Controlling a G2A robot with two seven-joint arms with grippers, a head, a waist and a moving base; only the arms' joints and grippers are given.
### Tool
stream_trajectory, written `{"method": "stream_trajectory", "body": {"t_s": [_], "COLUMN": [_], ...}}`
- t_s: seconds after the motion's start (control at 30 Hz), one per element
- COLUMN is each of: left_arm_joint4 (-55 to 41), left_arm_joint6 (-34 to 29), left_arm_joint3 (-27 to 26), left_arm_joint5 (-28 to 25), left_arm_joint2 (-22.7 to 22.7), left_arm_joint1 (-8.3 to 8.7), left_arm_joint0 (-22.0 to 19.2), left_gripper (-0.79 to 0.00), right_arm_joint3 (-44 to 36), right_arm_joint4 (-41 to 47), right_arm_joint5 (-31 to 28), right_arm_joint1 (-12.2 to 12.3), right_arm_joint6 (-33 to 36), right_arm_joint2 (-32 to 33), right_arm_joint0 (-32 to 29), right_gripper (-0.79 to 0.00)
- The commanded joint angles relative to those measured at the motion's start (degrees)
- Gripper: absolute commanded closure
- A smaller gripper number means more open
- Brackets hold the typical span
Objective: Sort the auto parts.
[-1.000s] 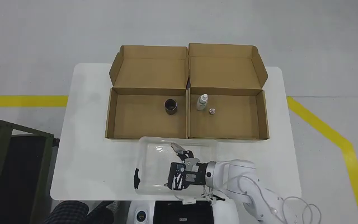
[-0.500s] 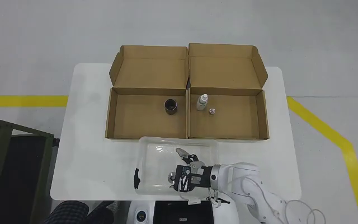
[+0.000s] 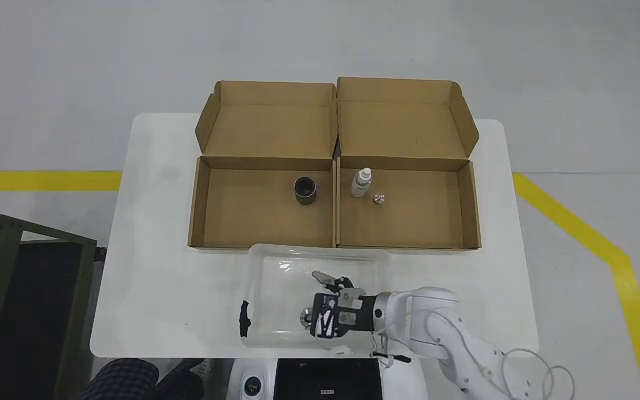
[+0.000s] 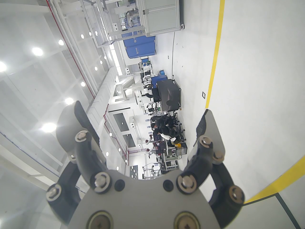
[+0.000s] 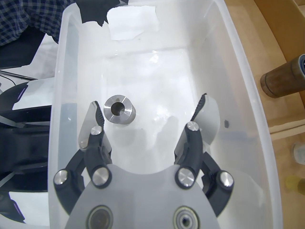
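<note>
White worktop on grey floor with yellow lines. At 12 o'clock on it, two open cardboard boxes side by side: left box, right box. At 6 o'clock, just beside the boxes' near walls, one clear bin, with one scrap of black tape at its 9 o'clock end.

Inside bin, toward its 7 o'clock corner: one steel bush. Standing on end, bore up, long axis about vertical. Sole part seen in bin.

Right hand above bin, fingers wide apart, gripping nothing. In its camera view, bush within the gap but far off centre: just beside inner face of one finger, well apart from the other. Seen from above, toward 9 o'clock from the wrist.

Left hand aimed out at floor and factory hall, fingers apart, empty. Right hand therefore by far the nearer.

Count in boxes: one brown sleeve, upright, in left box toward 1 o'clock; one white bottle and one small round piece in right box toward 10 o'clock, near each other.

Judged next: small sideways shift to centre bush in the gap, then lowering and closing across its round wall. Likely hazard: a knock from the near finger, tipping or skidding bush on smooth bin floor.
</note>
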Motion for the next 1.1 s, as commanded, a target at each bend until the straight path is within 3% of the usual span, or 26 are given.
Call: {"method": "stream_trajectory", "body": {"t_s": [0.0, 0.33, 0.6, 0.77, 0.93, 1.07], "left_arm_joint4": [0.0, 0.0, 0.0, 0.0, 0.0, 0.0], "left_arm_joint6": [0.0, 0.0, 0.0, 0.0, 0.0, 0.0], "left_arm_joint3": [0.0, 0.0, 0.0, 0.0, 0.0, 0.0], "left_arm_joint5": [0.0, 0.0, 0.0, 0.0, 0.0, 0.0], "left_arm_joint2": [0.0, 0.0, 0.0, 0.0, 0.0, 0.0], "left_arm_joint1": [0.00, 0.00, 0.00, 0.00, 0.00, 0.00], "left_arm_joint0": [0.0, 0.0, 0.0, 0.0, 0.0, 0.0], "left_gripper": [-0.785, -0.785, -0.785, -0.785, -0.785, -0.785], "right_arm_joint3": [0.3, 3.0, 5.4, 6.4, 7.3, 7.3], "right_arm_joint4": [0.1, 0.8, 2.8, 4.1, 4.5, 5.1], "right_arm_joint5": [-0.1, -0.1, -1.1, -0.9, -0.8, -0.6], "right_arm_joint1": [0.0, -0.3, -0.7, -0.9, -1.1, -1.1], "right_arm_joint6": [0.3, 2.2, 4.8, 4.7, 5.9, 6.6], "right_arm_joint2": [-0.4, -3.0, -5.2, -6.2, -7.3, -7.7], "right_arm_joint0": [0.3, 2.4, 5.0, 5.9, 6.7, 7.1], "right_gripper": [-0.646, -0.628, -0.563, -0.443, -0.376, -0.228]}}
